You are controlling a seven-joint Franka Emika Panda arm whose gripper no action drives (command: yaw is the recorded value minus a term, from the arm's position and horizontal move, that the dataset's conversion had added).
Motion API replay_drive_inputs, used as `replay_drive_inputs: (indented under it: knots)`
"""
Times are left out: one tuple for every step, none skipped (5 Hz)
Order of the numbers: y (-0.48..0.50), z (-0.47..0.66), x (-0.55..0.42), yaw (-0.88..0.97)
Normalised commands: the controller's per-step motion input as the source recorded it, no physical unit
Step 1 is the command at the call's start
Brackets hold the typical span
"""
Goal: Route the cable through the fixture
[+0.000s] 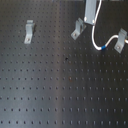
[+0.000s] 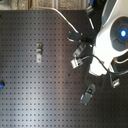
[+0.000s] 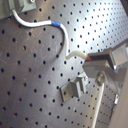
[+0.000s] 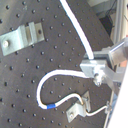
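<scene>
In the first exterior view, going from the first exterior view's left to right: a metal clip point(image 1: 29, 31) stands well apart from my fingers, then a second clip point(image 1: 78, 28) just beside them, then my gripper point(image 1: 90, 19) coming down from the top edge, and last a third clip point(image 1: 120, 41) at the far right. All of them sit on the dark perforated board point(image 1: 55, 85).

The cable point(image 1: 96, 42) is a thin white cord — soft, round, much longer than any clip. It drops from my fingers, bends in a smooth curve below them and runs up toward the third clip. A short blue band point(image 1: 102, 48) wraps it at the low point of that curve, beyond my fingers on the third clip's side.

In the second wrist view the cord point(image 4: 75, 22) runs straight into my fingertips point(image 4: 92, 66), which are clamped on it; past them it loops round, shows the blue band point(image 4: 49, 106), and reaches a clip point(image 4: 78, 108). The first wrist view shows the white cord point(image 3: 35, 22) arcing from a clip to my gripper point(image 3: 90, 59) — blue mark point(image 3: 57, 25) midway.
</scene>
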Motion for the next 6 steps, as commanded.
replay_drive_inputs:
  knots:
    - [0.074,0.22,-0.218,0.05]
    - [0.175,0.30,-0.483,0.21]
    - [0.181,0.17,-0.382,0.43]
    - [0.140,0.33,-0.275,0.15]
    - [-0.210,0.24,-0.121,-0.55]
    - [-0.158,0.13,-0.224,-0.59]
